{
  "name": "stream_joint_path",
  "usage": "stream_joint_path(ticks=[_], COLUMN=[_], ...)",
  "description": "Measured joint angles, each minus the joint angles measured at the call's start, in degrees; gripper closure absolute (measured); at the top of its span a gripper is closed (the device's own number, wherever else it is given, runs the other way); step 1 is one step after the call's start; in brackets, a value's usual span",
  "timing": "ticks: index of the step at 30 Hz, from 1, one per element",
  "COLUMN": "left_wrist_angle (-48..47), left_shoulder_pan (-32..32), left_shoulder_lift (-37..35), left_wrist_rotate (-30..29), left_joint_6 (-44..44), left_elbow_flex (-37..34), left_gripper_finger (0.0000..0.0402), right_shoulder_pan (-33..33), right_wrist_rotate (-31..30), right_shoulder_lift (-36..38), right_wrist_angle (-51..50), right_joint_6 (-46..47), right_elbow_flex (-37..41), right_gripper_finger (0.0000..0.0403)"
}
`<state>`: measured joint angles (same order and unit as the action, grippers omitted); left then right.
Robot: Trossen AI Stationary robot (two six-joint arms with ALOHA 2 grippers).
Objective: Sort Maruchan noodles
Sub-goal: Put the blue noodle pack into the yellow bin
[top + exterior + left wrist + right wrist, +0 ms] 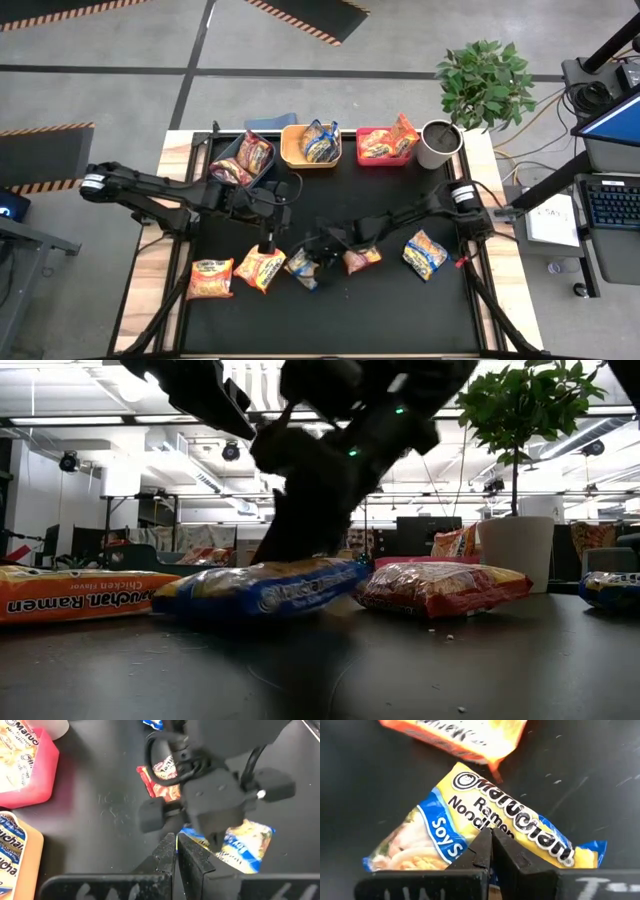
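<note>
Right hand (491, 851) closed, tips at blue-trim packet (520, 827); left hand (176, 851) closed, empty.

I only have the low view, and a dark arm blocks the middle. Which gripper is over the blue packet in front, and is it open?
Observer: That is the right gripper. Its fingers are shut, with the tips at the blue soy sauce packet. I cannot tell whether they pinch it.
Operator: Where is the other arm?
Observer: The left gripper, also shut, hangs close beside it, near an orange packet.
Operator: Which bin takes the blue ones?
Observer: The yellow bin at the far edge of the table holds a blue-trimmed packet.
</note>
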<state>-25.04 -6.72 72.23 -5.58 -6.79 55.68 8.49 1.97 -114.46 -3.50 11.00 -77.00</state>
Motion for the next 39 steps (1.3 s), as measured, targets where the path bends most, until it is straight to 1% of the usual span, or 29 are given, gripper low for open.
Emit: stream_joint_path(ticks=[4, 5, 9, 11, 17, 25, 28, 33, 39], left_wrist_angle=[0.02, 0.02, -0.01, -0.08, -0.48, 0.42, 3.51, 12.48, 21.32], left_shoulder_pan=[0.00, 0.00, 0.00, 0.08, 0.09, 0.24, 0.46, 1.51, 3.06], left_shoulder_lift=[0.15, 0.15, 0.11, 0.11, 0.11, 0.11, 0.11, 0.13, 0.69], left_wrist_rotate=[0.00, 0.00, 0.00, 0.00, 0.00, 0.04, 0.11, 0.17, 0.17], left_joint_6=[-0.04, -0.04, -0.27, -0.58, -1.15, -1.77, -2.02, -3.33, -3.42], left_elbow_flex=[0.00, 0.00, 0.00, 0.00, -0.35, -6.11, -9.64, -16.32, -21.15], left_gripper_finger=[0.0400, 0.0400, 0.0400, 0.0400, 0.0400, 0.0400, 0.0400, 0.0400, 0.0400], right_shoulder_pan=[-2.16, -2.75, -5.40, -6.90, -9.71, -10.29, -10.29, -10.62, -10.67], right_wrist_rotate=[-0.88, -1.99, -11.18, -13.43, -13.61, -13.66, -13.59, -13.56, -13.54], right_shoulder_lift=[-0.87, -0.87, -0.23, -0.02, 1.79, 6.57, 8.16, 10.44, 12.43], right_wrist_angle=[-0.85, -0.69, -0.75, -0.60, -2.11, -7.38, -7.73, -7.46, -7.14], right_joint_6=[-2.11, -2.55, -3.20, -3.44, -4.64, -6.17, -5.69, -3.52, -0.46], right_elbow_flex=[-1.69, -1.69, -1.67, -1.92, -2.11, -0.46, 1.79, 5.27, 8.60], right_gripper_finger=[0.0394, 0.0394, 0.0394, 0.0394, 0.0394, 0.0394, 0.0394, 0.0394, 0.0394])
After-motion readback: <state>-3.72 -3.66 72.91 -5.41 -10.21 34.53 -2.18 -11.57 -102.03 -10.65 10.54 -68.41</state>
